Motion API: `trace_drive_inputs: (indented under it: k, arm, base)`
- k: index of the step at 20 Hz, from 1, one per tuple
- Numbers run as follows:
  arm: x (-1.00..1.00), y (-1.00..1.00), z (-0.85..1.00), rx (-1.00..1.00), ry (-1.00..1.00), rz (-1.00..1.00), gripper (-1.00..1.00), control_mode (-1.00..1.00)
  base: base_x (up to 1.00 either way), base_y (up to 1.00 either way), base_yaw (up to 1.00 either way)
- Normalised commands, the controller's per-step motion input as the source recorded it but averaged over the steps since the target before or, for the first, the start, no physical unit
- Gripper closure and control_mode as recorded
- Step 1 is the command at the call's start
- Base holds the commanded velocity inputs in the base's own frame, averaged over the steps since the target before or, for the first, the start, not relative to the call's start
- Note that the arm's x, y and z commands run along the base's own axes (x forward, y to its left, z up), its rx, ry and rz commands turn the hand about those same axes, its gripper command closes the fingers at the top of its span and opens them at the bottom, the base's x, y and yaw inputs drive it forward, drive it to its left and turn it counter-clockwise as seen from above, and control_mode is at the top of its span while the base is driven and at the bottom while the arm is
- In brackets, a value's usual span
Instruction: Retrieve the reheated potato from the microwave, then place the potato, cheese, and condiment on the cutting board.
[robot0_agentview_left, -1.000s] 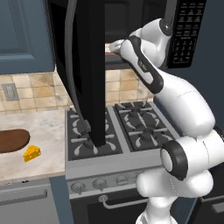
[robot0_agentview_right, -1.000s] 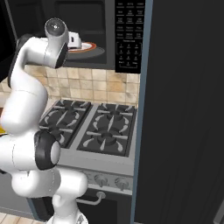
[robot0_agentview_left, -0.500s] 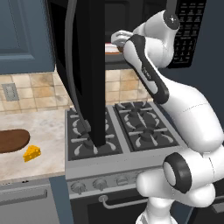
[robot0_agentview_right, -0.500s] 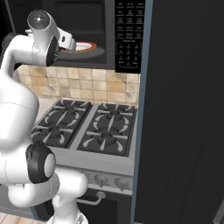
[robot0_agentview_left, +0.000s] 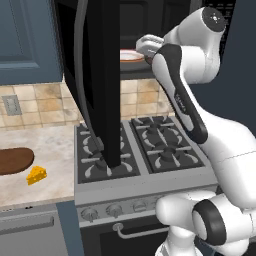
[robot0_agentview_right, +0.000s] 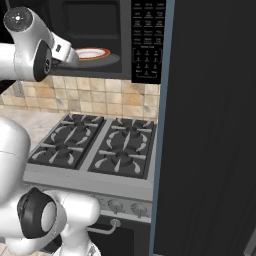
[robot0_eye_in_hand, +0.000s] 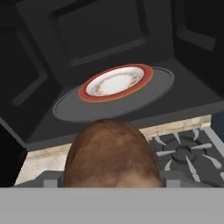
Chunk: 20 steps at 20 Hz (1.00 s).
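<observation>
The brown mottled potato (robot0_eye_in_hand: 110, 155) looms close in the hand view, just outside the microwave's mouth, and my gripper (robot0_agentview_left: 143, 46) is shut on it; the fingertips are hidden behind it. The black microwave (robot0_agentview_right: 146, 40) stands with its door (robot0_agentview_left: 100, 80) swung wide open. Inside, a bare white plate with a red rim (robot0_eye_in_hand: 117, 82) rests on the grey turntable. The hand (robot0_agentview_right: 66, 52) hovers just before that plate. On the counter at the left lie the dark brown cutting board (robot0_agentview_left: 14, 161) and the yellow cheese (robot0_agentview_left: 36, 175) beside it. The condiment is out of view.
A gas stove with black grates (robot0_agentview_left: 142, 147) sits directly under the microwave. The open door hangs down over the stove's left burners. A tall dark cabinet wall (robot0_agentview_right: 210, 130) stands to the right. Beige tile backsplash (robot0_agentview_left: 35, 102) runs behind the counter.
The arm has lifted and the hand has drawn back a little from the plate toward the microwave's opening. The jaws have kept the same width.
</observation>
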Motion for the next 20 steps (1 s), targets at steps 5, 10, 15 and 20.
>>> trace_drive_inputs:
  k: [5,10,15,20]
  arm:
    - [-0.68,-0.14,-0.23,0.0,0.04,-0.02,1.0,-1.0]
    - [-0.4,-0.16,-0.24,0.0,0.36,-0.02,1.0,-1.0]
    - [-0.33,-0.14,-0.41,0.0,0.33,0.0,1.0,-1.0]
    - [-0.07,-0.09,-0.53,0.0,0.28,0.0,1.0,-1.0]
  base:
    - [0.0,0.0,0.0]
    - [0.0,0.0,0.0]
    - [0.0,0.0,0.0]
    - [0.0,0.0,0.0]
